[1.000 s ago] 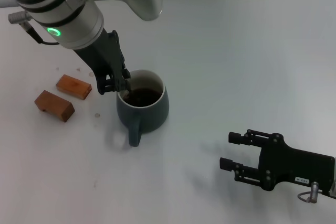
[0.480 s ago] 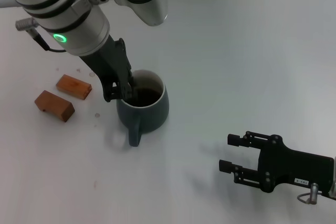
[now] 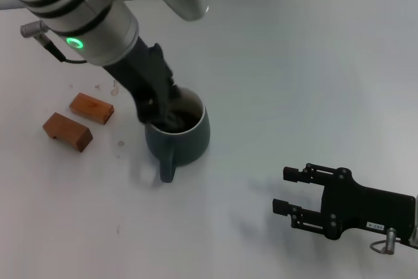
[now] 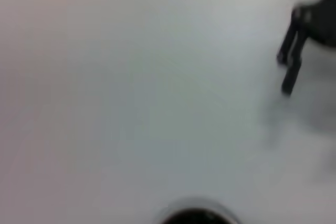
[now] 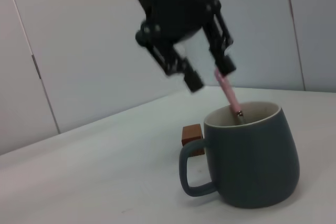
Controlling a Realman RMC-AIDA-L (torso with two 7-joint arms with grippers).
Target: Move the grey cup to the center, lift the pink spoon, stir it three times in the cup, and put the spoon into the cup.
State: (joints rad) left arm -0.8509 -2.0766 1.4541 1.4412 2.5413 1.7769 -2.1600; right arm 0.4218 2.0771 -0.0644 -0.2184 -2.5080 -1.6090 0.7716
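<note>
letting go of the spoon (image 5: pixel 227 92) low in the cup (image 3: pixel 185 136)
we see the left hand (image 5: pixel 210 74) releasing its handle; if we swing wide, the rim could tip the cup. right hand (image 3: pixel 294 191) open on the worktop (image 3: pixel 307 70)

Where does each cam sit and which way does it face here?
Head: high up, looking down at the table; shows the left end effector over the grey cup and the right end effector parked near the front.
Left wrist: looks down, past the cup rim, at the right end effector.
Right wrist: low, level; cup, pink spoon and left end effector.
All three show the cup.
</note>
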